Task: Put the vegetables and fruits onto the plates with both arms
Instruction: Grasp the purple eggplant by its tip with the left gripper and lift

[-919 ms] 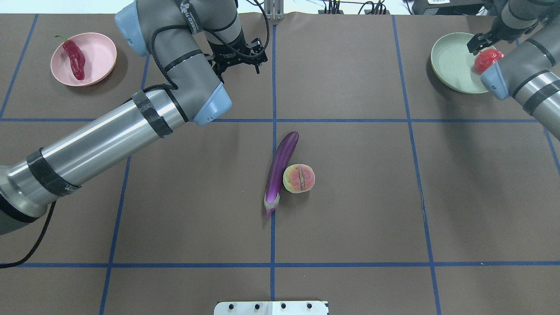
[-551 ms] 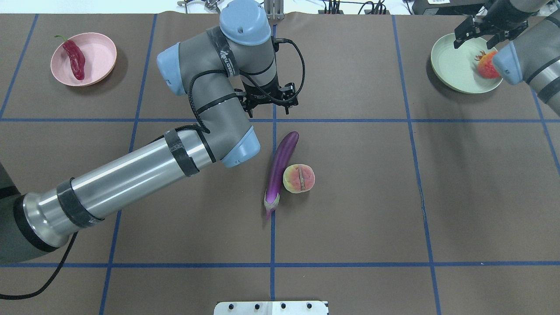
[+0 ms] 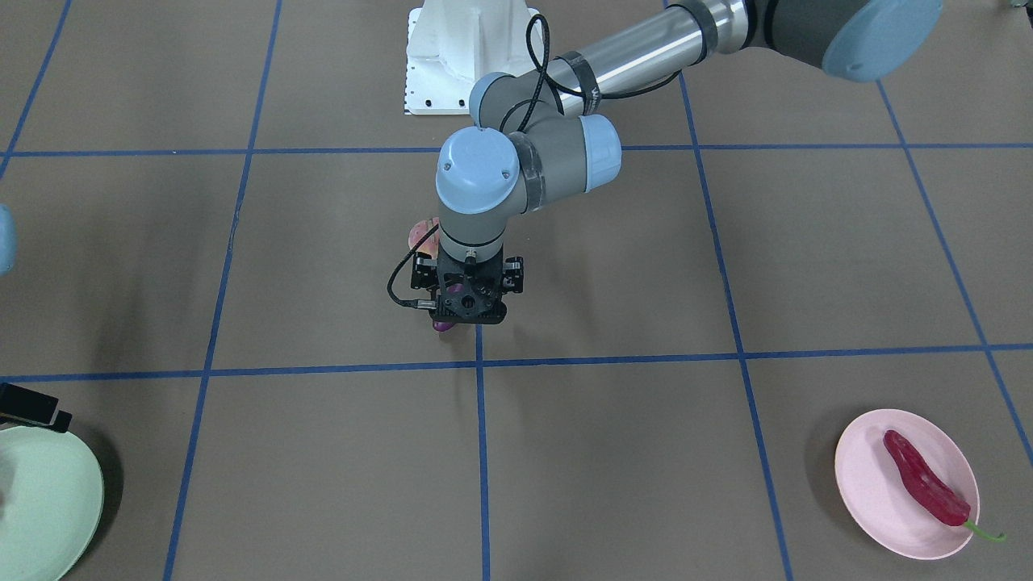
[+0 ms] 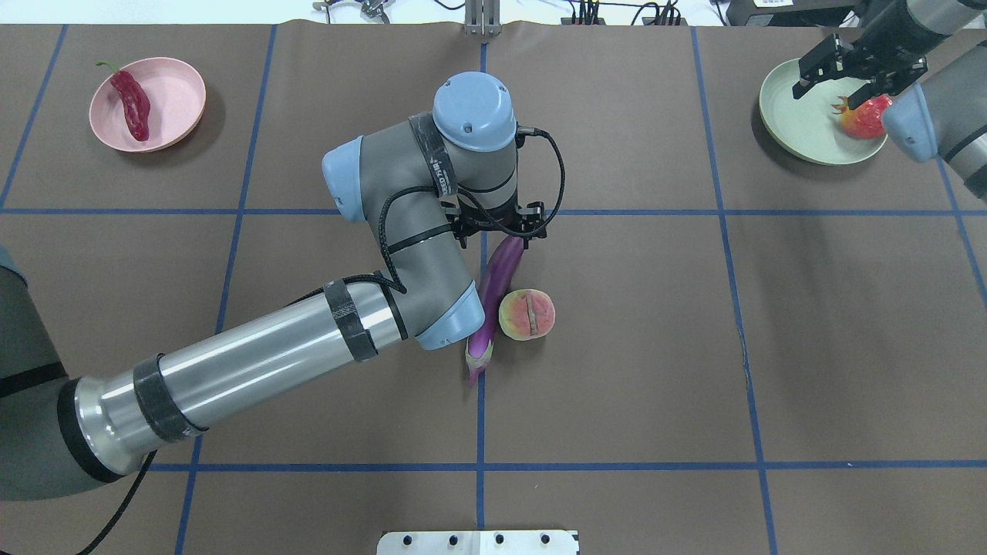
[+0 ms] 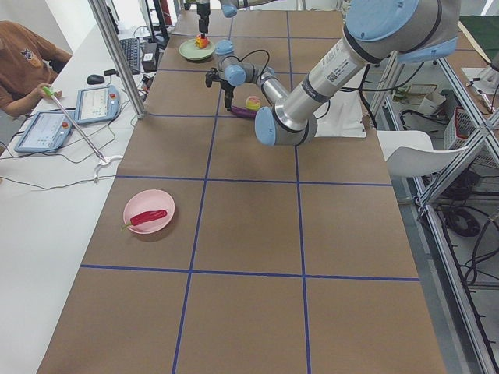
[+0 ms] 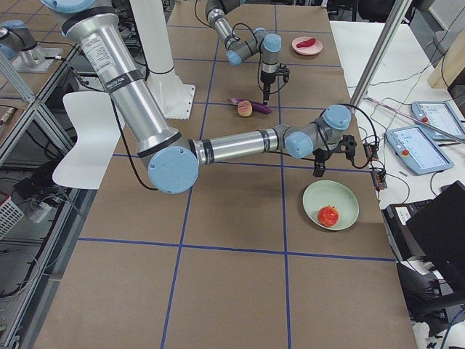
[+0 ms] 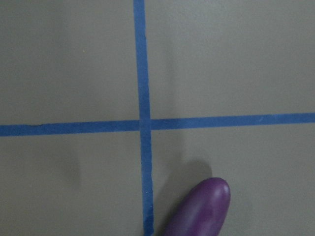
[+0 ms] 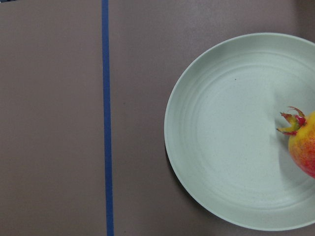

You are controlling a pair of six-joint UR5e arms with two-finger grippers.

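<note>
Roughly over eggplant (image 4: 497,281) (far tip): left pincer (image 3: 466,313)

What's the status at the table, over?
Left claw over eggplant tip, open. Right claw open over green plate, pomegranate on it. Peach against eggplant.

A brown paper cover (image 4: 617,347) lies over the table, marked into large squares by blue tape lines (image 4: 617,466). At the white side bench, a person in a rust-coloured shirt (image 5: 19,54) is near two tablets (image 5: 97,104), a mouse (image 5: 95,79) and a keyboard (image 5: 129,53). A white chair (image 5: 413,152) stands off the table's opposite side.
</note>
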